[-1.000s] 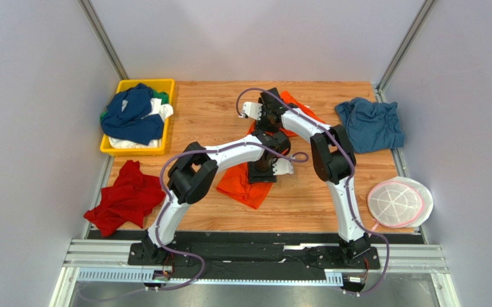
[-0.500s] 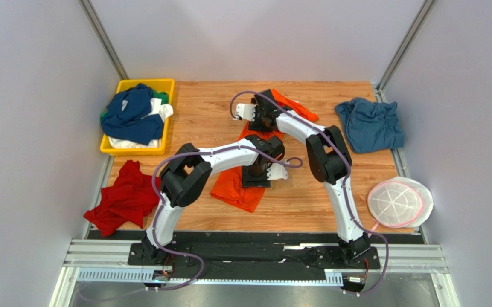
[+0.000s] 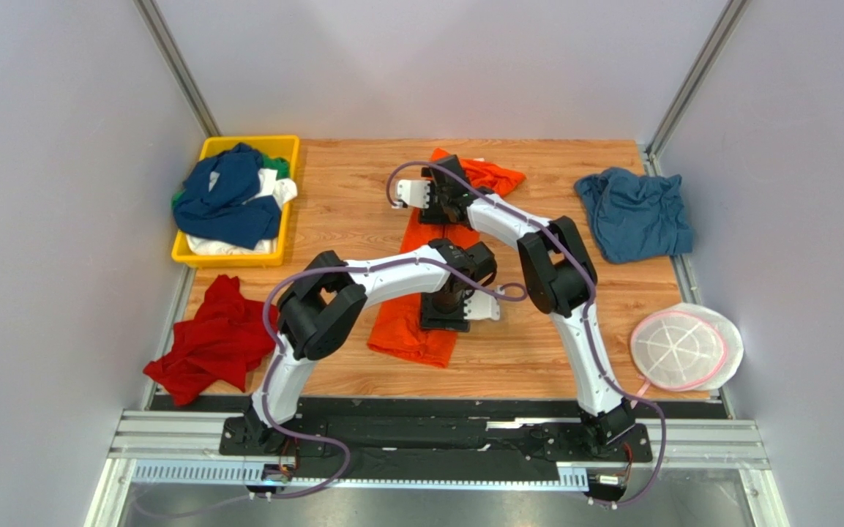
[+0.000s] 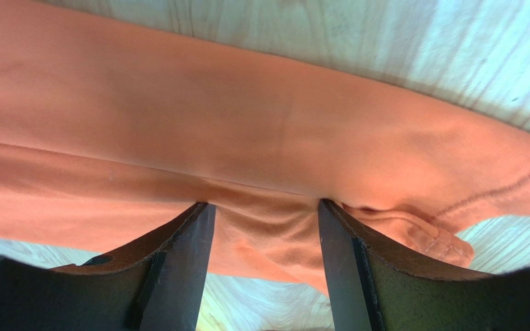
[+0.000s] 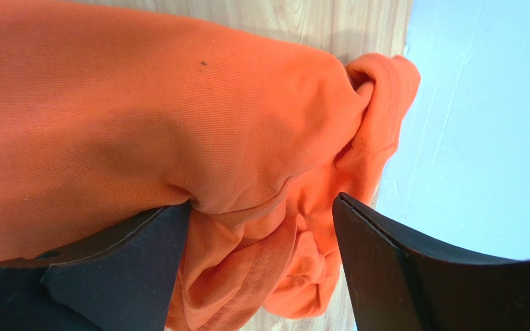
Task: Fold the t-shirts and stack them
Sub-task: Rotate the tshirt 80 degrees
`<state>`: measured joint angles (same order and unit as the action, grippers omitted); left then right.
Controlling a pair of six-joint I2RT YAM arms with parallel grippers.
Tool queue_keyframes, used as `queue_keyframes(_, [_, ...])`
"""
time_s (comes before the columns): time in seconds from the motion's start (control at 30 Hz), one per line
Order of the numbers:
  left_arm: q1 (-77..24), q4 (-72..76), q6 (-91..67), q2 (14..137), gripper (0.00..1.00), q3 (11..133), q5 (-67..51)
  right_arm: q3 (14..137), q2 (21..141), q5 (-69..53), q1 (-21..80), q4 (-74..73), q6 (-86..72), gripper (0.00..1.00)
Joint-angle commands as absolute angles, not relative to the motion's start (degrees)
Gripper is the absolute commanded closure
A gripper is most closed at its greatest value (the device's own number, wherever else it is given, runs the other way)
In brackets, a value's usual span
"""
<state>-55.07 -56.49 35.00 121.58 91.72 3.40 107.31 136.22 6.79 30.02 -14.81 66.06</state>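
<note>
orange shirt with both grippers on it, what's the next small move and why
Probably close both grippers. The left gripper and right gripper each stand open with a bunch of the orange shirt between the fingers, so neither has a grip yet. The shirt lies in a long narrow strip on the table, needing to be held before spreading.

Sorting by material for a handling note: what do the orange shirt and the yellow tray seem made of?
Orange shirt: soft matte knit cloth, likely cotton; it creases and shows a stitched hem. Yellow tray: probably moulded plastic, smooth, with a rigid rim.
</note>
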Motion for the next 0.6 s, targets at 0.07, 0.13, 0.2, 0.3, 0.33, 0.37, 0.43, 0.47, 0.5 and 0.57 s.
queue_keyframes(0.07, [-56.43, -58.53, 36.56, 122.61, 0.34, 94.22, -0.71, 110.47, 141.15, 6.86, 30.15, -10.29, 68.29, 0.18])
queue_keyframes(0.13, [-56.43, -58.45, 36.91, 122.96, 0.34, 94.92, -0.70, 111.09, 141.68, 7.12, 30.23, -9.50, 68.90, 0.18])
queue_keyframes(0.2, [-56.43, -58.36, 37.09, 123.31, 0.34, 95.97, -0.97, 111.88, 142.64, 7.47, 30.15, -8.62, 69.52, 0.18])
queue_keyframes(0.3, [-56.51, -58.45, 37.26, 123.92, 0.34, 96.76, -1.32, 112.50, 143.44, 8.00, 30.06, -6.86, 71.19, 0.18])
queue_keyframes(0.33, [-56.51, -58.36, 37.27, 123.93, 0.34, 96.85, -1.14, 112.50, 143.61, 8.26, 30.06, -6.51, 71.89, 0.18])
queue_keyframes(0.37, [-56.51, -58.45, 37.35, 123.93, 0.34, 96.86, -0.97, 112.50, 143.79, 8.35, 29.97, -6.42, 71.98, 0.18])
queue_keyframes(0.43, [-56.51, -58.36, 37.35, 123.58, 0.34, 96.68, -0.70, 112.41, 143.35, 8.26, 30.06, -6.42, 71.90, 0.18])
queue_keyframes(0.47, [-56.51, -58.01, 37.35, 123.40, 0.34, 96.42, -0.44, 112.15, 143.18, 8.09, 30.06, -6.42, 71.81, 0.18])
queue_keyframes(0.5, [-56.51, -57.83, 37.35, 123.14, 0.34, 96.33, -0.35, 111.71, 142.91, 8.00, 30.06, -6.33, 71.81, 0.18])
queue_keyframes(0.57, [-56.51, -57.31, 37.18, 122.87, 0.34, 96.15, -0.18, 111.27, 141.95, 7.91, 30.06, -6.33, 71.11, 0.18])
